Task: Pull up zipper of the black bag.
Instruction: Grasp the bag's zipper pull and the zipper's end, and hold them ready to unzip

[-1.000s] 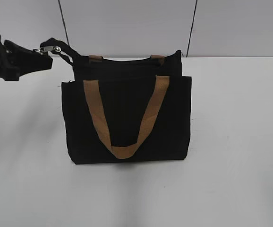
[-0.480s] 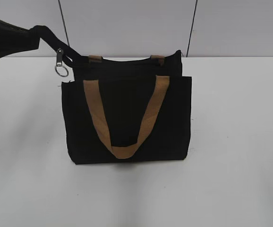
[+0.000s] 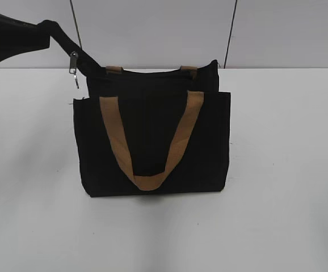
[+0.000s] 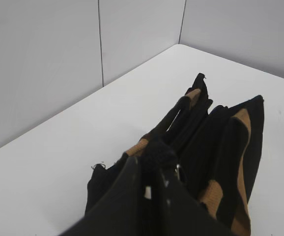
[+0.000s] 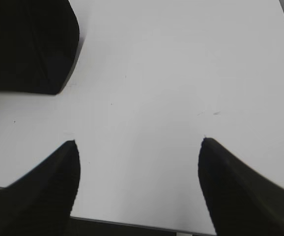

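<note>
The black bag [image 3: 152, 141] stands upright on the white table, tan handles on its front and top. A black fabric tail of its zip track runs up and left from the bag's top left corner. My left gripper [image 3: 42, 28] is shut on the end of that tail, above and left of the bag. The zipper [image 3: 73, 63], a small silver slider with a pull tab, hangs from the tail just below the gripper. The left wrist view shows the shut jaws [image 4: 152, 172] on black fabric over the bag [image 4: 220, 142]. My right gripper [image 5: 138, 147] is open and empty over bare table, well to the right of the bag.
The white table [image 3: 283, 170] spreads around the bag on all sides. Grey wall panels [image 3: 152, 28] with dark seams stand close behind the bag. The table's near edge [image 5: 132, 223] shows under the right gripper.
My left gripper has risen up and to the left, pulling the black tail taut. The zipper pull, which pointed at the jaws before, now hangs down from the tail.
</note>
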Controlling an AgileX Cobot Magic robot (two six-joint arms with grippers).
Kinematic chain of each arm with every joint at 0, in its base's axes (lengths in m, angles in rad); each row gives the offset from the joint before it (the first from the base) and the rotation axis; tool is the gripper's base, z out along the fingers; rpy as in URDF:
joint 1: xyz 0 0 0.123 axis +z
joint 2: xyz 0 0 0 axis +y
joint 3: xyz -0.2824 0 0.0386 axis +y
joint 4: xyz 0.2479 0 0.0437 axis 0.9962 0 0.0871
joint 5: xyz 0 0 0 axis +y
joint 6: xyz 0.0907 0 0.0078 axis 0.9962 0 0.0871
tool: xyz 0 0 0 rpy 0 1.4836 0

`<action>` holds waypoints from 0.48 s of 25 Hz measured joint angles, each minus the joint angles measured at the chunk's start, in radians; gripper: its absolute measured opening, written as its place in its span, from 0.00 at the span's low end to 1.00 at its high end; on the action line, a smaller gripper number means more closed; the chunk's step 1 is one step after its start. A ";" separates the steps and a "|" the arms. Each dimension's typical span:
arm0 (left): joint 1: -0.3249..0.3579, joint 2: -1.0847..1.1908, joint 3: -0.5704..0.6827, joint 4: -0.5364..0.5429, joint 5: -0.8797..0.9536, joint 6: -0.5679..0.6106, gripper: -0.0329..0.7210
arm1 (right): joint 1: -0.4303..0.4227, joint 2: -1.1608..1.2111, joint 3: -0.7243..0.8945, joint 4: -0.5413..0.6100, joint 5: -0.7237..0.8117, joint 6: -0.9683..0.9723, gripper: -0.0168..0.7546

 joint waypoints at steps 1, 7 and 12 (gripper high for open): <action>0.000 0.000 0.000 0.000 0.000 0.000 0.07 | 0.000 0.000 0.000 0.000 0.000 0.000 0.77; 0.000 0.000 0.000 -0.001 0.000 0.000 0.07 | 0.000 0.000 0.000 0.001 0.000 0.000 0.77; 0.000 0.000 0.000 -0.001 0.000 0.000 0.07 | 0.000 0.000 0.000 0.002 -0.003 0.000 0.77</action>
